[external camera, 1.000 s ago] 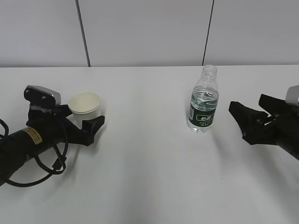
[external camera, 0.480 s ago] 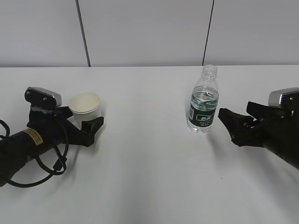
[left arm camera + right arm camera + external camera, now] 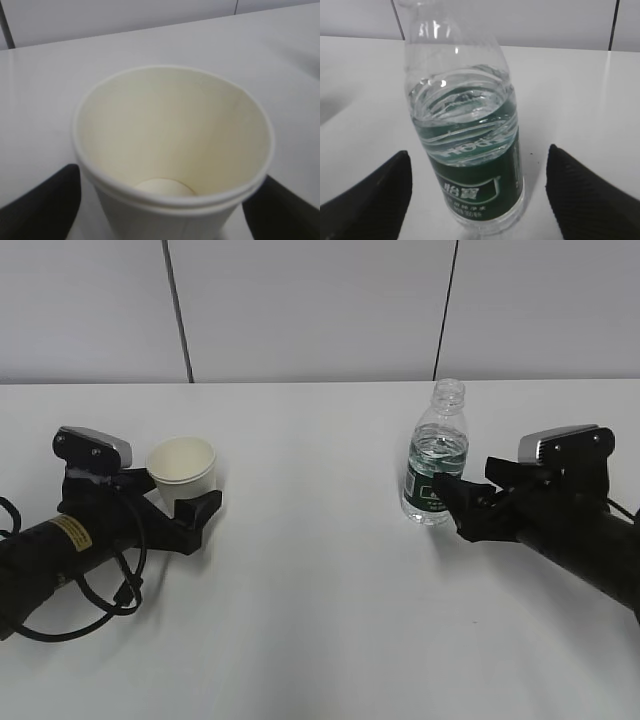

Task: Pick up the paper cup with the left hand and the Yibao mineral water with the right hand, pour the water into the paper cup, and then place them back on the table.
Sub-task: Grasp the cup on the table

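Between my left hand's (image 3: 185,495) spread, unclenched fingers stands the paper cup (image 3: 183,471), upright on the table (image 3: 320,620) at far left. On the right, my right hand (image 3: 465,502) is released too, its fingers flanking the Yibao mineral water (image 3: 436,455), upright, partly full.

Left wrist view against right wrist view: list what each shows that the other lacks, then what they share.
Only the left wrist view shows the paper cup, seen from above and empty, standing between the left gripper fingers, which flank it with gaps. Only the right wrist view shows the water bottle, upright and uncapped, partly filled with water, its green label facing the camera, with the right gripper open around it. Both show the white table, the wall behind it, and open black fingers either side.
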You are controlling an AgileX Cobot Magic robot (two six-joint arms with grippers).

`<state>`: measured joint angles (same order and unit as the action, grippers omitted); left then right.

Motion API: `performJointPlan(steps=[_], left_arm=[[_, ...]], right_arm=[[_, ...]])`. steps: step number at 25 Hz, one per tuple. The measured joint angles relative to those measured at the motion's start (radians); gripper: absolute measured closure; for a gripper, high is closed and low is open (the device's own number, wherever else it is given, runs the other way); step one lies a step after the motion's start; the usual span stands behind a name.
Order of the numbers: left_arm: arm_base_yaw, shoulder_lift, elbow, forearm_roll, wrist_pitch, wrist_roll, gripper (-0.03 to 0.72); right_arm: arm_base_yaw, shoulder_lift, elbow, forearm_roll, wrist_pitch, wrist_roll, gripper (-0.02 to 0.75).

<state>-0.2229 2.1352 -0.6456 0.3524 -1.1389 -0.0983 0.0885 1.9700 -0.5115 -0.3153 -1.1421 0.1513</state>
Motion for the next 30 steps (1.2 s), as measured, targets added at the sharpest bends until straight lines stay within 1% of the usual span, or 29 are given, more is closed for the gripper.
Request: performJointPlan(steps=[7, 10, 15, 19, 30], left_arm=[[0.000, 0.000, 0.000, 0.000, 0.000, 0.000, 0.098], [0.000, 0.000, 0.000, 0.000, 0.000, 0.000, 0.098], [0.000, 0.000, 0.000, 0.000, 0.000, 0.000, 0.098], [0.000, 0.000, 0.000, 0.000, 0.000, 0.000, 0.098], [0.000, 0.014, 0.000, 0.001, 0.001, 0.000, 0.101]], right_arm=[[0.000, 0.130, -0.130, -0.043, 0.000, 0.016, 0.119], [0.000, 0.143, -0.143, -0.046, 0.000, 0.018, 0.119], [0.000, 0.192, -0.212, -0.067, -0.002, 0.028, 0.119], [0.000, 0.218, -0.247, -0.083, -0.004, 0.034, 0.119], [0.000, 0.221, -0.275, -0.098, -0.004, 0.039, 0.118]])
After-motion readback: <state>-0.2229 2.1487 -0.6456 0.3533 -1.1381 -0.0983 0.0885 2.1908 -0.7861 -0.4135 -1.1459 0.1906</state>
